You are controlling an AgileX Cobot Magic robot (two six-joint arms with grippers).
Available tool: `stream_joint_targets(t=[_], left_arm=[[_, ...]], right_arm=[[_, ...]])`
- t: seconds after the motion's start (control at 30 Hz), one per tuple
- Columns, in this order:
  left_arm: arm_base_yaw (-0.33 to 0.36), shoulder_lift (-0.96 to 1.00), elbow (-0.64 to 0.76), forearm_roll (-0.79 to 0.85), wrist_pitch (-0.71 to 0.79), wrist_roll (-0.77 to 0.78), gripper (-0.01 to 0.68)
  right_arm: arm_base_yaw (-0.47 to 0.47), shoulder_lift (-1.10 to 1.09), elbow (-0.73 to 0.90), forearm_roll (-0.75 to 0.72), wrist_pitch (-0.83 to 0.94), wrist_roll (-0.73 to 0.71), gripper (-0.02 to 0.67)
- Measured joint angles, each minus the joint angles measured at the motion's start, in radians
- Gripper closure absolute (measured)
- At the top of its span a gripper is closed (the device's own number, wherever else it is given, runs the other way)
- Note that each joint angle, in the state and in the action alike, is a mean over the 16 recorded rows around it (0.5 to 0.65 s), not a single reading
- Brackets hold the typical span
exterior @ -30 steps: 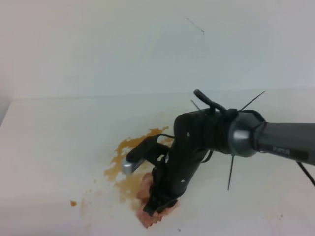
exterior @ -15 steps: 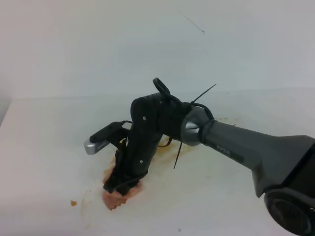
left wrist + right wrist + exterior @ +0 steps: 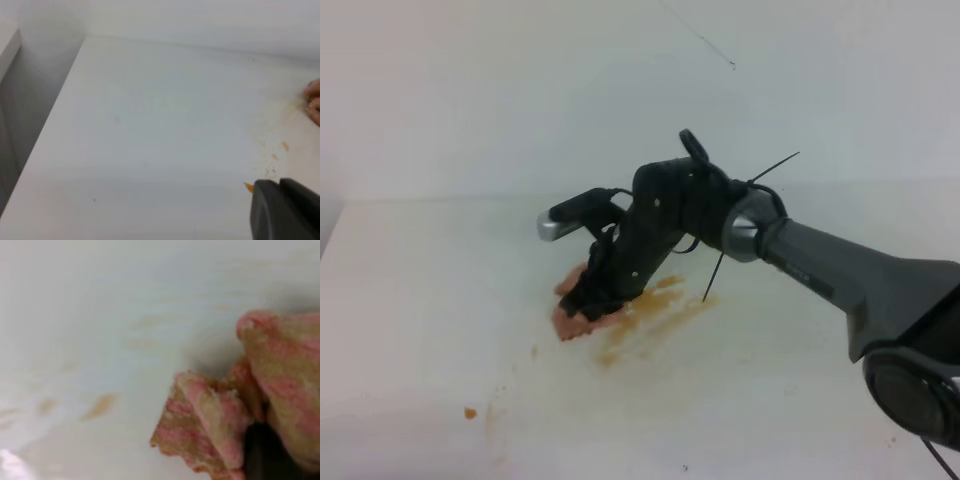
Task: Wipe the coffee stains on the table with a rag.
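Reaching across the white table [image 3: 430,300], my right gripper [image 3: 586,302] is shut on the salmon-pink rag [image 3: 568,320] and presses it down onto the surface. The coffee stains [image 3: 650,310] trail as an amber smear to the right of the rag, with a lone brown speck [image 3: 469,412] nearer the front. Up close, the right wrist view shows the rag [image 3: 280,380] soaked tan in places, a dark finger [image 3: 262,455] against it, and faint stain streaks [image 3: 100,407] to its left. In the left wrist view only a dark part of my left gripper [image 3: 285,212] shows, far from the rag [image 3: 314,100].
A white wall [image 3: 520,90] rises behind the table's far edge. The table's left edge [image 3: 50,130] drops off beside a grey gap. Small brown specks [image 3: 285,146] lie near the left gripper.
The right gripper dragged the rag from the front middle to the left, then toward the back. The thick brown blotch is now a thinner smear.
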Motion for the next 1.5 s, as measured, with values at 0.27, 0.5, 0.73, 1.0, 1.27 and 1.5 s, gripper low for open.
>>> stream_joint_targets(t=[0.27,0.5,0.73,1.0,1.27,1.5], left_arm=[[0.000,0.002,-0.002,0.000,0.002,0.000,0.672],[0.000,0.000,0.000,0.000,0.001,0.000,0.673],[0.000,0.000,0.000,0.000,0.001,0.000,0.673],[0.000,-0.002,0.002,0.000,-0.001,0.000,0.673],[0.000,-0.002,0.002,0.000,-0.001,0.000,0.672],[0.000,0.005,-0.007,0.000,0.003,0.000,0.672]], right_arm=[[-0.111,0.000,-0.004,0.005,0.009,0.004,0.550],[-0.150,-0.002,-0.006,0.087,0.051,-0.038,0.550],[-0.123,-0.002,-0.008,0.212,0.135,-0.121,0.550],[-0.045,-0.006,-0.007,0.247,0.249,-0.162,0.550],[0.007,-0.025,-0.005,0.097,0.301,-0.080,0.550],[-0.030,-0.039,-0.003,-0.024,0.295,-0.004,0.550]])
